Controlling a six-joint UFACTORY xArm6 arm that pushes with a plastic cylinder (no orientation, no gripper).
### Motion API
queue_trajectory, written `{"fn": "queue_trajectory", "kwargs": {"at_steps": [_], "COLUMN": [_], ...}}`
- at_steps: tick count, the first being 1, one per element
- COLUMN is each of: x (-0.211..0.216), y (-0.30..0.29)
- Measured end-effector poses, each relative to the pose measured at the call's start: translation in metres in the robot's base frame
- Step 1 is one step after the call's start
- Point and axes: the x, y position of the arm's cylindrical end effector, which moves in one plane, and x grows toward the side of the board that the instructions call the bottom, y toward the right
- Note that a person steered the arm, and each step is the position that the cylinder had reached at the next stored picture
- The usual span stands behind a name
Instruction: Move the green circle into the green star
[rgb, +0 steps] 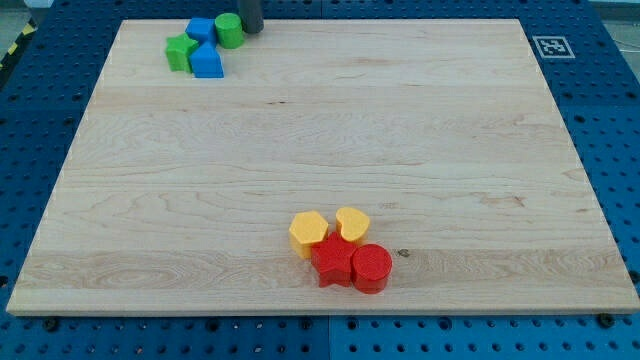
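The green circle stands near the board's top edge, at the view's upper left. The green star lies a little to its left and lower. A blue block sits between them at the top, and a second blue block lies just below, touching the star's right side. My tip is at the view's top edge, right beside the green circle on its right; only the rod's lower end shows.
A yellow hexagon, a yellow heart, a red star and a red circle cluster near the board's bottom edge. The wooden board lies on a blue perforated table.
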Motion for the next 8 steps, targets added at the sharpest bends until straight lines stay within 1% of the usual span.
{"fn": "queue_trajectory", "kwargs": {"at_steps": [2,3,4,5,6,7,8], "x": [0.002,0.002,0.002,0.003,0.013,0.054,0.117], "y": [0.000,-0.016,-0.046,-0.056,-0.018,0.047,0.066]}}
